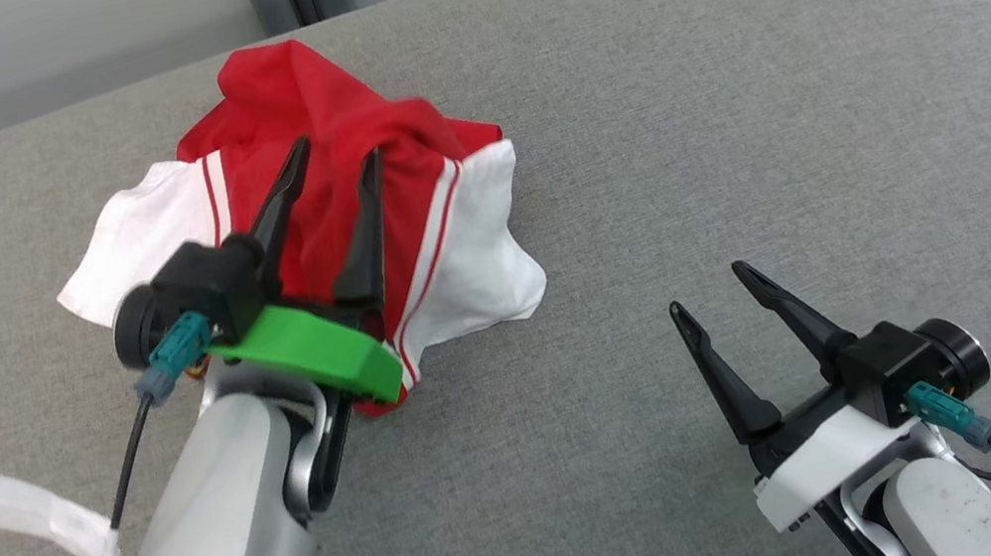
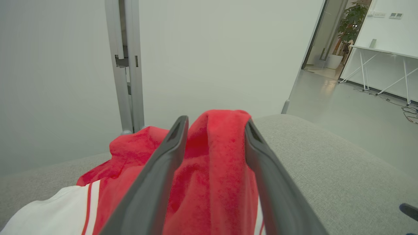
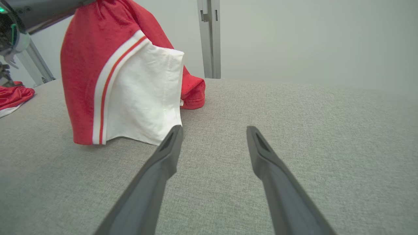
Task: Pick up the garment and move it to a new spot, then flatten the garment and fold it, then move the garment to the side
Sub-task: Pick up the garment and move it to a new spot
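Red-and-white garment (image 1: 461, 253) bunched in a heap on the grey padded surface (image 1: 773, 70), toward the far left, with white panels splayed out on either side.

Left hand (image 1: 334, 156) right on top of it, fingers spread, with a ridge of red cloth standing up in the gap between them. Looks loose rather than pinched, though hard to be sure.

Right hand (image 1: 709, 288) spread wide too, holding nothing, low over bare grey fabric and well apart from the heap.

Not yet flattened, judging by the crumple, so probably calls for spreading next.

From the right hand, ahead and off to the left, nearest part being the white panel edged with red stripes. From the left hand, directly beneath. No clean long axis in a heap like this; broadest roughly side to side, white panel to white panel.

Left arm plainly the nearer. Right arm would need to cross open surface to reach that near white edge.

Likely snag: catching several layers at once and dragging the heap instead of opening it.
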{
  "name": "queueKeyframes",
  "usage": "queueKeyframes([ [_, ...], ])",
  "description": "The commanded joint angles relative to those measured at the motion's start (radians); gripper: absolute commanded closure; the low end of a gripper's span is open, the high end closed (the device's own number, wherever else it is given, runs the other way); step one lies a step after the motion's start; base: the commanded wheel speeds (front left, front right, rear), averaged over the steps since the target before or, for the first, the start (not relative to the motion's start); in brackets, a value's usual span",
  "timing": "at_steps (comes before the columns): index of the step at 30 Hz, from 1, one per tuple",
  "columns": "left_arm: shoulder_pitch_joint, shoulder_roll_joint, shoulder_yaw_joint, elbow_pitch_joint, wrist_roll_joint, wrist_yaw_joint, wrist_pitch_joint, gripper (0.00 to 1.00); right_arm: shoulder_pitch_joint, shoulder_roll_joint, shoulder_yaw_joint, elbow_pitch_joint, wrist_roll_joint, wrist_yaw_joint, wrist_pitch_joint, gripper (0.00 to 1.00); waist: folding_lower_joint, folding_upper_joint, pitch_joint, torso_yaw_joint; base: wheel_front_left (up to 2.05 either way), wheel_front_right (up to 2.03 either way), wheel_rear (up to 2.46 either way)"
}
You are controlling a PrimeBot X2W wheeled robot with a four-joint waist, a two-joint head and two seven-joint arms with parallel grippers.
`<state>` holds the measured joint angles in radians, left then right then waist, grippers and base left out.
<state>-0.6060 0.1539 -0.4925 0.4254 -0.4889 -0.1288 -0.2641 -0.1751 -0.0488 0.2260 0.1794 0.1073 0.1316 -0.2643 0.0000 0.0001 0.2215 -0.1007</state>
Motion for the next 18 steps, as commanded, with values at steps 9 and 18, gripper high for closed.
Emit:
queueKeyframes([
  [9,0.268,-0.022,0.229,-0.019,0.125,0.015,0.0,0.0,0.04,-0.003,-0.013,0.015,-0.003,-0.002,0.0,0.0,0.0,-0.0001,-0.091,0.017,0.0,0.0,0.0],
  [18,0.511,-0.07,0.414,-0.12,0.254,0.005,0.0,0.0,0.106,-0.003,-0.038,0.037,-0.001,-0.002,0.0,0.0,0.0,-0.0001,-0.184,0.051,0.0,0.0,0.0],
])
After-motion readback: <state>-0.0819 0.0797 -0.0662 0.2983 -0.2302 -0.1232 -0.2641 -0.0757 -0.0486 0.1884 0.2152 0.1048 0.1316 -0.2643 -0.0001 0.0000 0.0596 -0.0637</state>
